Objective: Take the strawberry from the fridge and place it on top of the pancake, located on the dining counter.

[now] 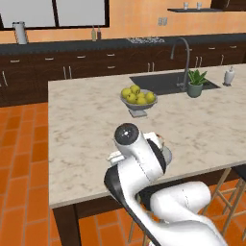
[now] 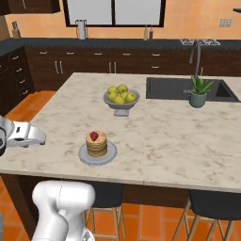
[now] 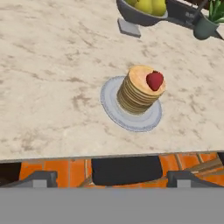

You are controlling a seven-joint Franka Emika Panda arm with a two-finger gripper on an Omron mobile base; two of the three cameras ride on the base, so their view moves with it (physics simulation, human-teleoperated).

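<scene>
A: The counter (image 2: 164, 136) spans mid-frame; the pancake stack (image 2: 96, 144) sits on its plate (image 2: 83, 156) at lower left, with the strawberry (image 2: 94, 136) on top.

B: The gripper (image 3: 111, 178) is wide open, empty. A careless swing could nudge the stack and roll the berry off.

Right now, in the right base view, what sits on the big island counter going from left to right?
Pancake stack with the strawberry on top → bowl of yellow fruit → sink → potted plant.
</scene>
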